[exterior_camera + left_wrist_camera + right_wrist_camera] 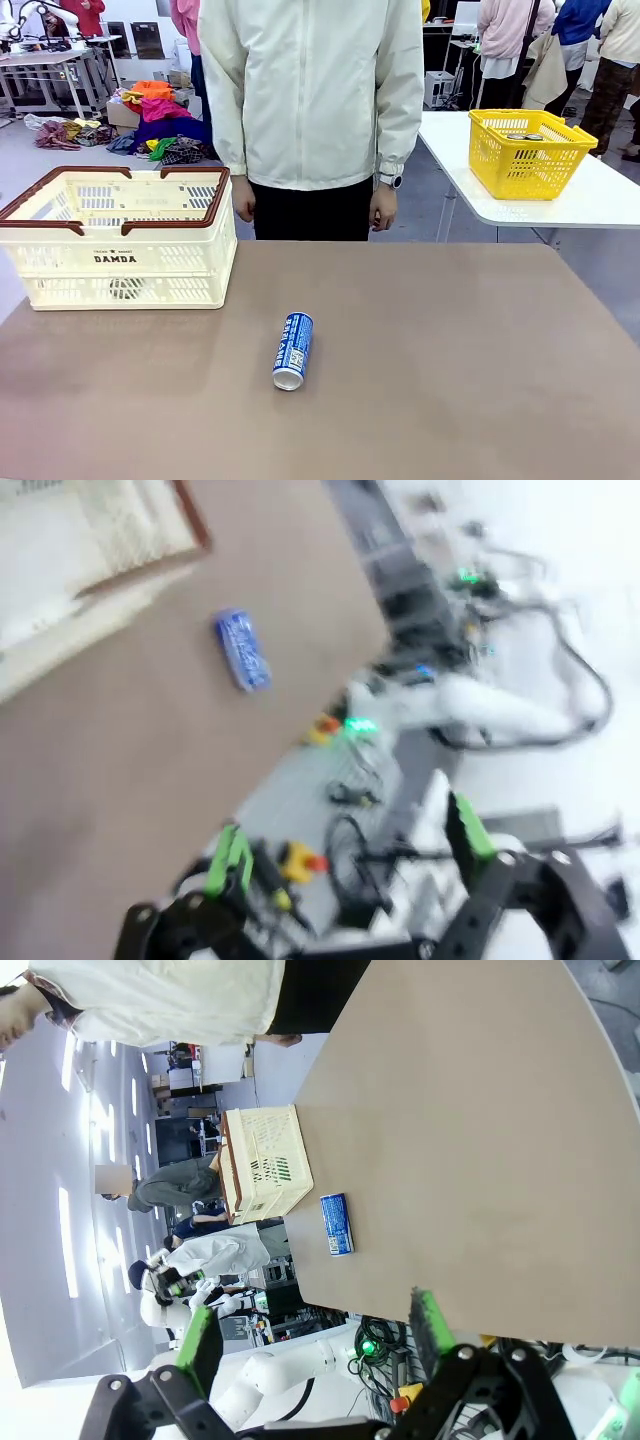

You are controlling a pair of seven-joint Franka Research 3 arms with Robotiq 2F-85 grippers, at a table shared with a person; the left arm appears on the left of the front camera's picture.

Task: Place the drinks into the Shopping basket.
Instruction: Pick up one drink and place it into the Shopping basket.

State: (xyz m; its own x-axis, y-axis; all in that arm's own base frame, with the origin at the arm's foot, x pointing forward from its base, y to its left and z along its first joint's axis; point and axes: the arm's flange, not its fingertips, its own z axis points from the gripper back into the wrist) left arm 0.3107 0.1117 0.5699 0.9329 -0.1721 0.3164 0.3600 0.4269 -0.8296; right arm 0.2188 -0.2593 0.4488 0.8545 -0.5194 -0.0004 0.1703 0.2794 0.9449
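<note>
Front view: 1 blue can [293, 350] lies on its side on the brown bench [450, 350], near the middle, its silver end toward the robot, well apart from the cream basket [180, 262] at the far left. A round dark shape sits behind the basket's lower slats; cannot tell what it is. A person [310, 90] stands at the far edge, arms hanging. Left gripper [348, 845] and right gripper [314, 1330] both hold their green pads spread wide with nothing between them, each off the near side of the bench and far from the can. Risks, as I judge them: the can is round and free to roll, so a pad touching 1 side first could send it sideways before the grip closes. The basket's 2 brown handles are folded down along the rim, so a can lowered carelessly could strike one and bounce out. The person's hand [243, 205] hangs just beside the basket's far corner, close to any drop path. Front view gives the handle gap and a yellow basket [520, 165] on another table. Right wrist view gives the near bench edge and how the can lies relative to it. Left wrist view is blurred, so can position there is rough.
</note>
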